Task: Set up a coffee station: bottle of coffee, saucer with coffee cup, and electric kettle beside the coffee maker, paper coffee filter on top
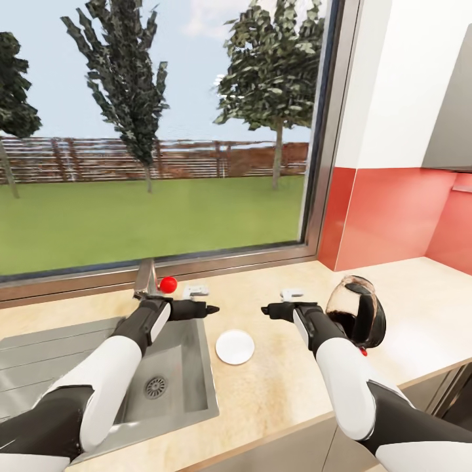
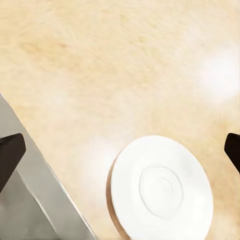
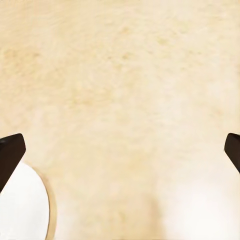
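White, flat round saucer (image 1: pixel 235 347) lies on the tan speckled counter (image 1: pixel 275 387) between both arms, beside the steel sink (image 1: pixel 164 393); left gripper (image 2: pixel 120 145) and right gripper (image 3: pixel 120 145) hover, jaws wide and empty; approach its rim low.

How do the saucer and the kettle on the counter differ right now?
The saucer is flat, white and opaque, lying bare beside the sink; the electric kettle is rounded dark glass with a black handle, standing tall. The saucer sits in the open between both arms, while the kettle is partly hidden behind the right arm. Both rest on the kitchen countertop.
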Motion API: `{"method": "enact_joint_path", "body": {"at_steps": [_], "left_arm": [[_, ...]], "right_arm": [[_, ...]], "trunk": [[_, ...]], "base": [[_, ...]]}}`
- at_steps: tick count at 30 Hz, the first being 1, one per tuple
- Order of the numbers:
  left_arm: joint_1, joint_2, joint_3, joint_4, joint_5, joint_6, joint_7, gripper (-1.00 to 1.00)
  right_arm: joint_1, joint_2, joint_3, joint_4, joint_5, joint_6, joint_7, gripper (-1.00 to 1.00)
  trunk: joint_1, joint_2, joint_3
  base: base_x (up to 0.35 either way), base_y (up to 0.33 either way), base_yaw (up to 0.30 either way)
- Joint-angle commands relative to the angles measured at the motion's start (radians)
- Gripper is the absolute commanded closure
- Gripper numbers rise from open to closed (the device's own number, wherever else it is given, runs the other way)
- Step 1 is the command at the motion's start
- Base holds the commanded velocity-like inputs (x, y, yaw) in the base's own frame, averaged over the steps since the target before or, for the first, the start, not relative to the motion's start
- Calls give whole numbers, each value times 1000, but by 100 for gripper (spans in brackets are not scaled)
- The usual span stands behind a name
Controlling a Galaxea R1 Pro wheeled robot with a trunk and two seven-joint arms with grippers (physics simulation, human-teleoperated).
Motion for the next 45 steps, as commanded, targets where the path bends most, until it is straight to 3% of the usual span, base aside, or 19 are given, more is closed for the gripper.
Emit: {"method": "enact_joint_path", "body": {"at_steps": [1, 11, 22, 45], "left_arm": [[5, -1, 7, -7, -7, 6, -8, -100], [8, -1, 7, -64, -6, 4, -11, -100], [8, -4, 7, -64, -5, 4, -11, -100], [19, -18, 6, -65, -6, 4, -9, -100]], "right_arm": [[-1, 1, -8, -1, 11, 4, 8, -100], [-1, 1, -8, 5, 11, 4, 13, -100], [-1, 1, -8, 5, 11, 4, 42, -100], [-1, 1, -8, 5, 12, 4, 42, -100]], "trunk": [[1, -2, -2], [1, -2, -2], [1, -2, -2], [1, -2, -2]], "base": [[0, 0, 0], [0, 0, 145], [43, -21, 248], [75, -51, 9]]}}
